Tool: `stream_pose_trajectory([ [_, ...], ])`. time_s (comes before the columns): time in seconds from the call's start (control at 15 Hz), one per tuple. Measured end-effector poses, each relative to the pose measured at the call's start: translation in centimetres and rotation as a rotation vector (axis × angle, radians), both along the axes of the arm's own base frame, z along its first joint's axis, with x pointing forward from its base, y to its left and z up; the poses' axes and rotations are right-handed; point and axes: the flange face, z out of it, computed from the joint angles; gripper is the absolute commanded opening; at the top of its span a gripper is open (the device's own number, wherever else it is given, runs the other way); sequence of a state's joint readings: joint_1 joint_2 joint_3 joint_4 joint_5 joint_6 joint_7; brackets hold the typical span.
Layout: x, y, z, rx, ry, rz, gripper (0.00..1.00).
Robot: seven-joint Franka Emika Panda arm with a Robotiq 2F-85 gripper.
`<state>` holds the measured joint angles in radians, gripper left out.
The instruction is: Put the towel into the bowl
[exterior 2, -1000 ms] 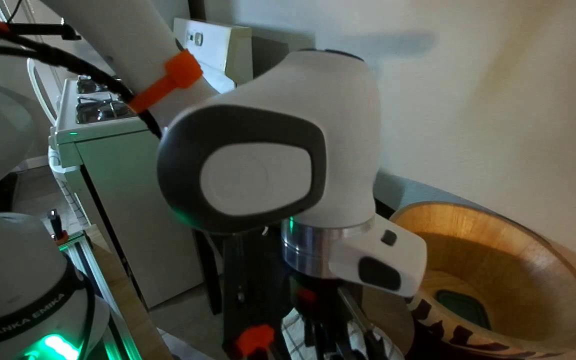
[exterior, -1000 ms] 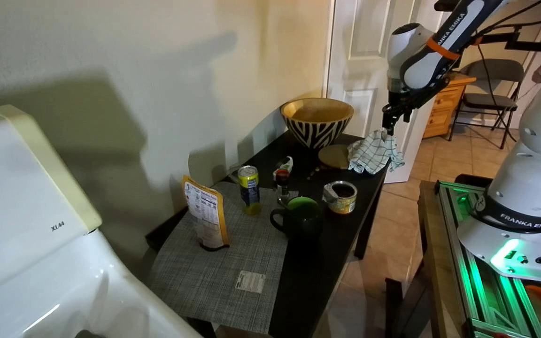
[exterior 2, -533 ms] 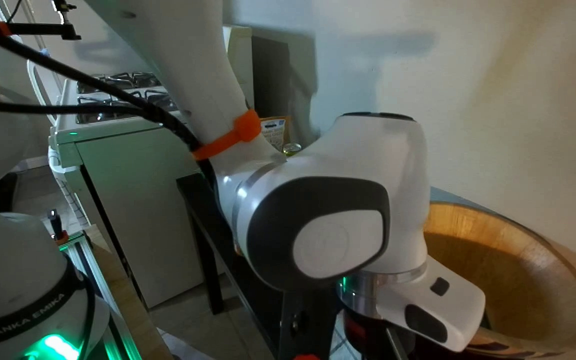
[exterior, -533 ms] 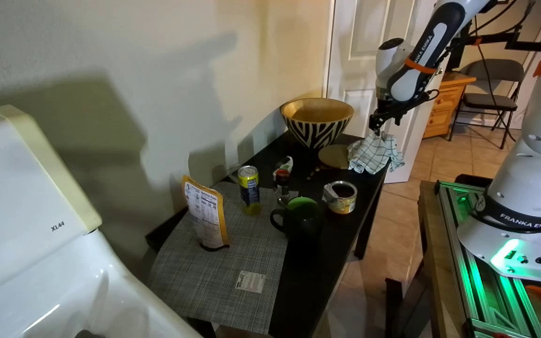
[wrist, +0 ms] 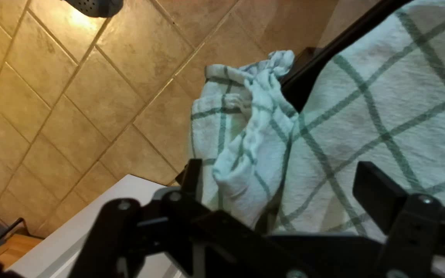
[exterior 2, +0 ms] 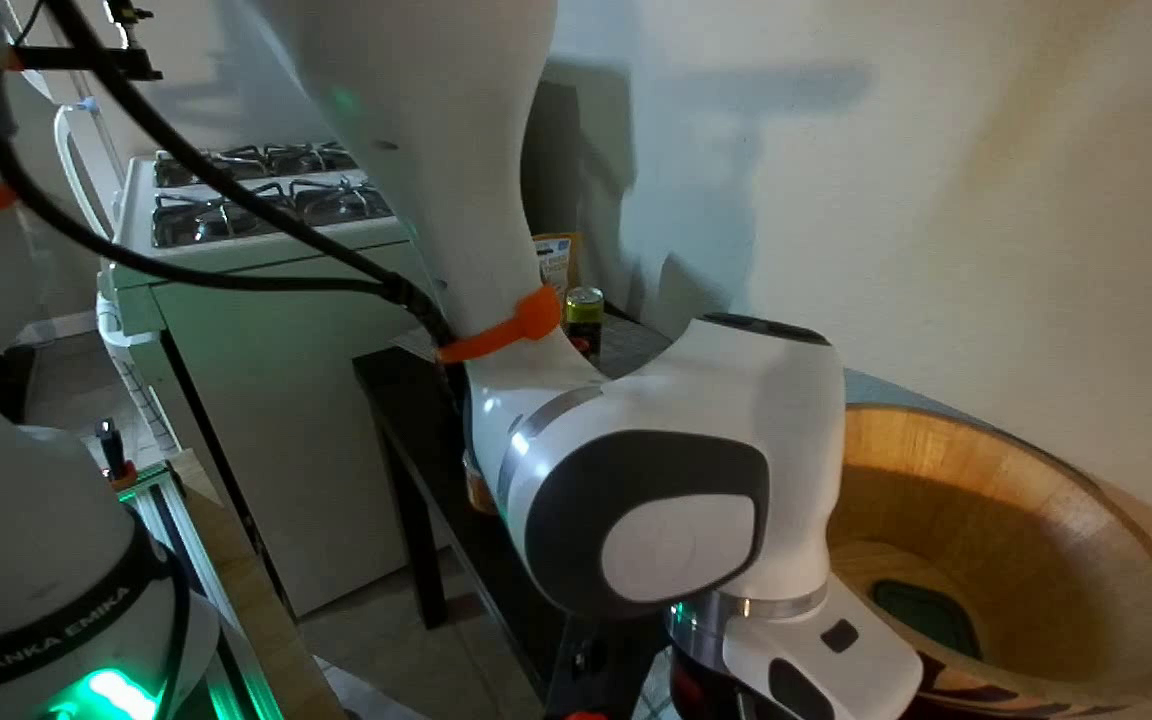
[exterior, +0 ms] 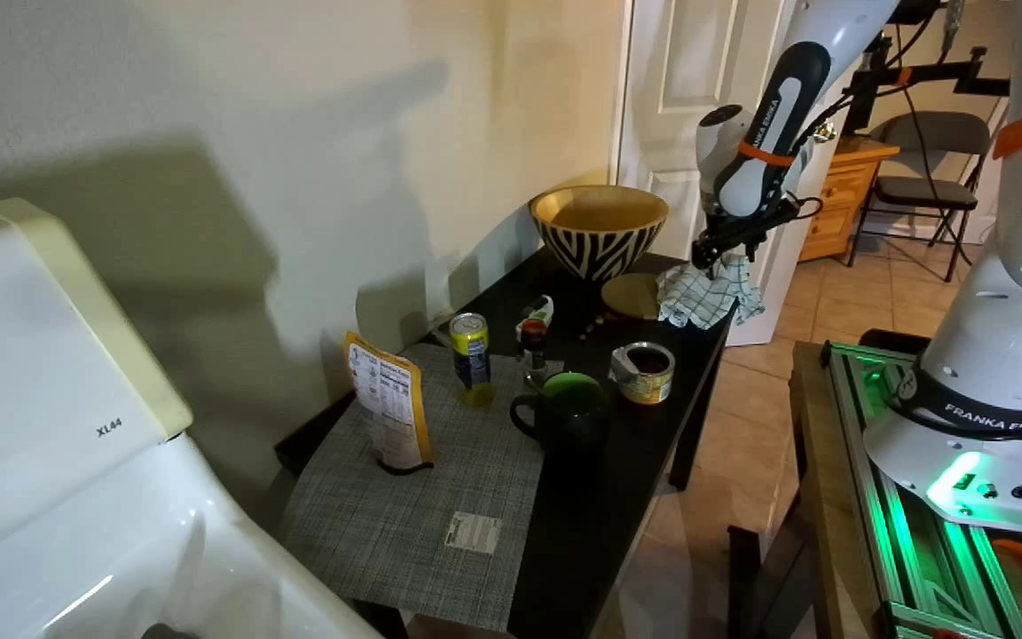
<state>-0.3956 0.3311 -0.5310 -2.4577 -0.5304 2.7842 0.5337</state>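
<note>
Shadowed wall (exterior: 316, 160), tiled floor (exterior: 750, 417)

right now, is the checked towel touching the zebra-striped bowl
Apart: an exterior view shows the checked towel lying off to one side of the zebra-striped bowl, with black tabletop visible in the gap between them.

Pouch (exterior: 393, 408) and can (exterior: 472, 357) on grey placemat (exterior: 387, 541), dark mug (exterior: 573, 422) (green inside) near tin (exterior: 648, 387).
</note>
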Motion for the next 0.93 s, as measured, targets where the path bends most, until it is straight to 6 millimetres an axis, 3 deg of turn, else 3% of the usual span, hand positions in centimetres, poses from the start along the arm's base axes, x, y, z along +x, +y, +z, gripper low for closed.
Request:
stream_pose_trajectory([
  [0.07, 0.0, 0.1, -0.5, 0.005, -0.001, -0.015, 0.75],
  [0.13, 0.0, 0.1, -1.0, 0.008, -0.003, -0.028, 0.74],
  [0.4, 0.2, -0.1, -2.2, 0.004, 0.001, -0.073, 0.42],
  [0.73, 1.1, -0.3, -1.5, -0.031, -0.014, -0.068, 0.02],
  [0.93, 1.7, 0.1, -0.4, -0.044, -0.022, -0.036, 0.0],
])
